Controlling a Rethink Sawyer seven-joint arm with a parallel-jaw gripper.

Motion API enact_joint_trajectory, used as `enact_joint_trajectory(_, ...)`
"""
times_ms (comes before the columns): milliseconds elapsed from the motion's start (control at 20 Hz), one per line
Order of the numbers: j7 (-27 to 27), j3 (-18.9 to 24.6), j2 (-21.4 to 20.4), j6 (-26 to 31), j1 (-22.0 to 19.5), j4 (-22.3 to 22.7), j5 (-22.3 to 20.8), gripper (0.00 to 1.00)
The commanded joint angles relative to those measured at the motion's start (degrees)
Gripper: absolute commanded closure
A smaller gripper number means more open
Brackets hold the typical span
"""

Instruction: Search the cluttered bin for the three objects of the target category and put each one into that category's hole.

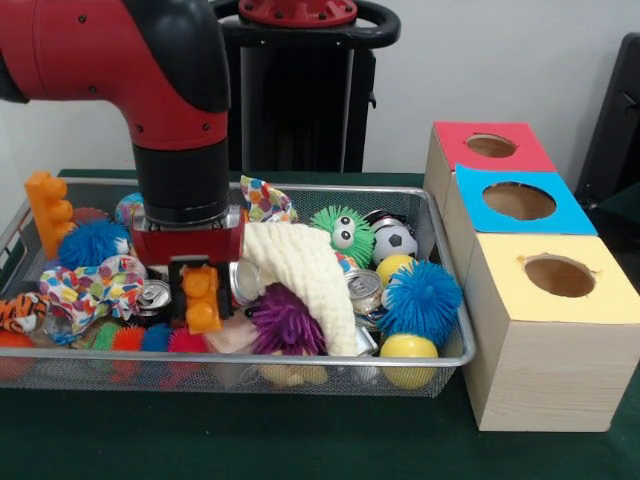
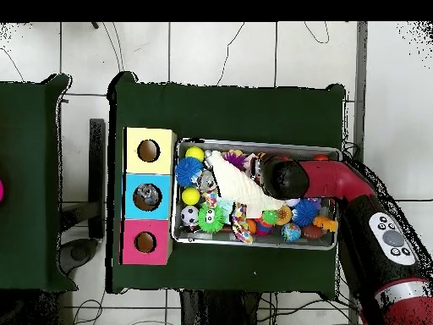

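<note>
The wire mesh bin [image 1: 452,300] is full of toys, cans and cloths. My gripper [image 1: 201,300] is low over the bin's left middle, partly open, with an orange toy brick [image 1: 203,312] upright between its fingers. The hole with the blue surround [image 1: 518,201] is in the middle one of three wooden boxes to the right of the bin. In the overhead view the arm [image 2: 287,178] covers the gripper above the bin [image 2: 254,143]; the blue hole [image 2: 147,196] lies to the bin's left.
A second orange brick [image 1: 50,213] leans at the bin's far left. A cream cloth [image 1: 305,280], a purple spiky ball [image 1: 285,322], a blue spiky ball [image 1: 420,298], yellow balls and cans lie to the gripper's right. The red-surround hole [image 1: 490,146] and the yellow-surround hole [image 1: 558,276] flank the blue one.
</note>
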Motion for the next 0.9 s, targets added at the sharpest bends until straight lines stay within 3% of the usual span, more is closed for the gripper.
enact_joint_trajectory(50, -7.34, 1.24, -4.17, 10.15, 1.79, 7.51, 1.47, 1.0)
enact_joint_trajectory(300, -4.34, -0.51, -4.65, 8.55, 3.15, 7.67, -0.37, 1.0)
enact_joint_trajectory(500, -4.38, 2.52, -5.02, 11.82, 0.56, 11.23, 5.51, 1.0)
enact_joint_trajectory(900, 0.44, -1.97, -1.19, 7.2, 4.78, 10.33, 2.96, 1.0)
